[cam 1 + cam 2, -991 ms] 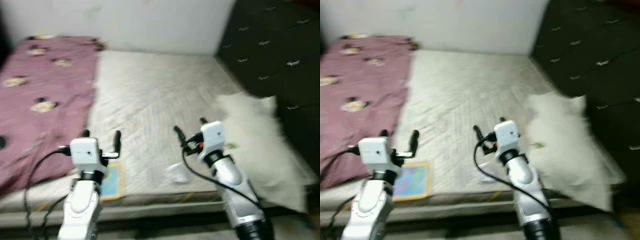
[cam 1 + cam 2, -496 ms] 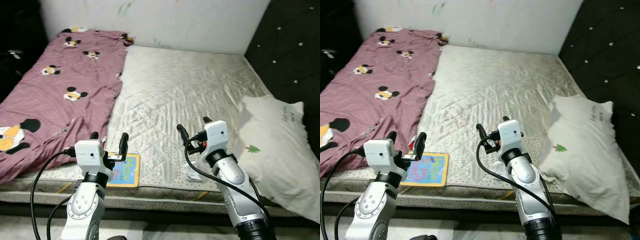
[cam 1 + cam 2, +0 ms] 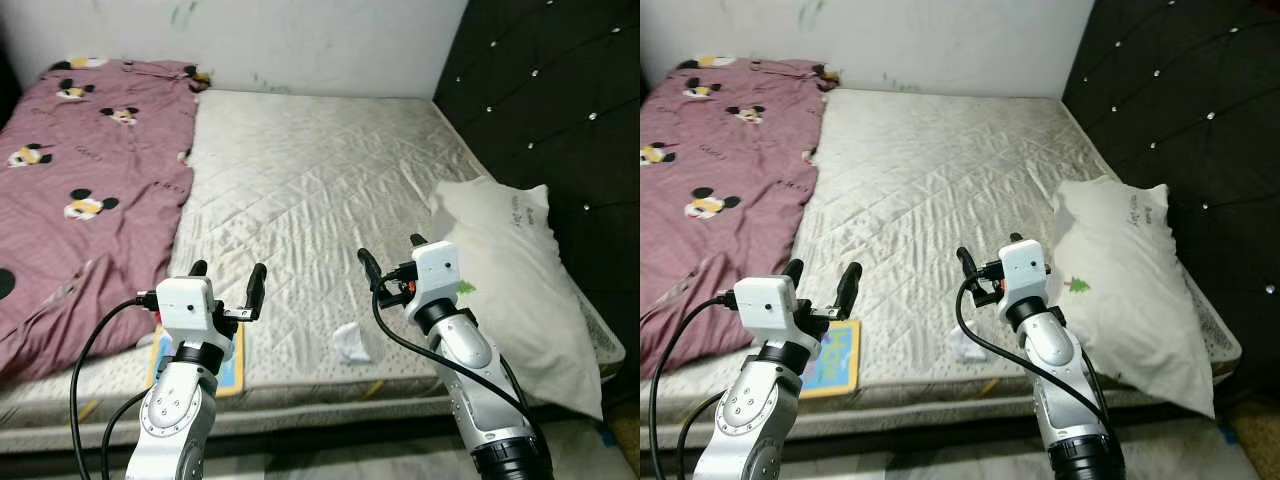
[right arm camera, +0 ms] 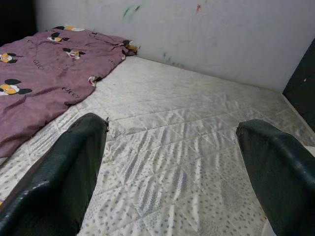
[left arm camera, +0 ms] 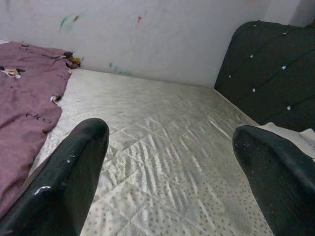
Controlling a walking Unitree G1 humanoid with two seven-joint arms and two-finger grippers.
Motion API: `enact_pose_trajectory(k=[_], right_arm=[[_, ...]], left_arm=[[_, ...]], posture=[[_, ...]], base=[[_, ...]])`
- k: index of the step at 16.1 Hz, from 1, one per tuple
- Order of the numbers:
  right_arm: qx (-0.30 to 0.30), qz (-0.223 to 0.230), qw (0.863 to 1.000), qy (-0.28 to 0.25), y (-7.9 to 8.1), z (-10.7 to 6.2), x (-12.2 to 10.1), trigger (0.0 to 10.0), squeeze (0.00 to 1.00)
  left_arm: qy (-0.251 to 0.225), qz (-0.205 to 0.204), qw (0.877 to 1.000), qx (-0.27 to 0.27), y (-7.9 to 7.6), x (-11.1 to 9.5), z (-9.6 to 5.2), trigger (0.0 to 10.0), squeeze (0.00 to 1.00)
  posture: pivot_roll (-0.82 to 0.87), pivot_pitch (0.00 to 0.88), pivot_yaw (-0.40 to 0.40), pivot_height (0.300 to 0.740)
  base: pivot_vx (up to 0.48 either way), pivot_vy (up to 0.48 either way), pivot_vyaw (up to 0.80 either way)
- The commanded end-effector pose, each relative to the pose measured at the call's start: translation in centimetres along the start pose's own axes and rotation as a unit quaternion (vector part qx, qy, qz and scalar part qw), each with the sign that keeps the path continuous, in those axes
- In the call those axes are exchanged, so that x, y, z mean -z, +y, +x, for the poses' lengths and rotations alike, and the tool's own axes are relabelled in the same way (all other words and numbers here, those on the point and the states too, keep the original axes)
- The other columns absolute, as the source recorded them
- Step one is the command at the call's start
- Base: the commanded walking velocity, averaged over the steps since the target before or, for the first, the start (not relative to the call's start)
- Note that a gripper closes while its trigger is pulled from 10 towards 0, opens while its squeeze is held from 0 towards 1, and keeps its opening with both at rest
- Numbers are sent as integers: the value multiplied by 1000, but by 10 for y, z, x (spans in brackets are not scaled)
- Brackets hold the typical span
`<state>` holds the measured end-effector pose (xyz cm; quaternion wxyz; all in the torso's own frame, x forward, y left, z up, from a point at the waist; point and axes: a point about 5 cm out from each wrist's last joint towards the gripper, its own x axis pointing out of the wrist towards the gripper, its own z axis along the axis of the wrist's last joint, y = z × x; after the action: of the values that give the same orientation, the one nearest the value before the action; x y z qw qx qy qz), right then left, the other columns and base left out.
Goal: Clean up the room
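Purple blanket (image 3: 80,190) with cartoon mice lies along my left side of the bed, and less of it shows now than half a second ago: my head has swung right, so the whole scene has slid left. Nothing on the mattress (image 3: 320,170) itself has moved. My left gripper (image 3: 228,284) hovers over the near edge with its fingers apart and empty, just above the colourful book (image 3: 837,357), which my arm now partly hides. Between my arms a small crumpled white scrap (image 3: 350,342) sits near the mattress edge. My right gripper (image 3: 390,262) is likewise spread and holding nothing. Further right, the white pillow (image 3: 520,275) now sits fully in sight against the dark headboard (image 3: 560,110). I judge I'm still scanning; nothing is picked up yet.
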<state>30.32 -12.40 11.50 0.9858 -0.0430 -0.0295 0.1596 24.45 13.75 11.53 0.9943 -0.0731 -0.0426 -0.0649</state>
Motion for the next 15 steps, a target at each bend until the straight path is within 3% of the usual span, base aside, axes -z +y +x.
enact_pose_trajectory(k=[1,11,13,15], right_arm=[[2,-1,1000,1,-2,1,0,10000,0],[21,0,1000,5,-6,3,-1,10000,0],[48,21,998,20,-14,6,1,10000,0],[47,27,998,17,-14,5,0,10000,0]], left_arm=[[-3,6,1000,-2,-1,-2,1,10000,0],[1,22,999,-32,3,0,2,10000,0],[13,34,997,-70,11,3,3,10000,0],[32,83,989,-118,19,5,2,10000,0]], posture=[[-3,46,-88,740],[-8,56,-89,740],[-9,57,-88,740],[-9,67,-87,740]], base=[[0,0,0],[0,0,0],[0,0,0],[0,0,0]])
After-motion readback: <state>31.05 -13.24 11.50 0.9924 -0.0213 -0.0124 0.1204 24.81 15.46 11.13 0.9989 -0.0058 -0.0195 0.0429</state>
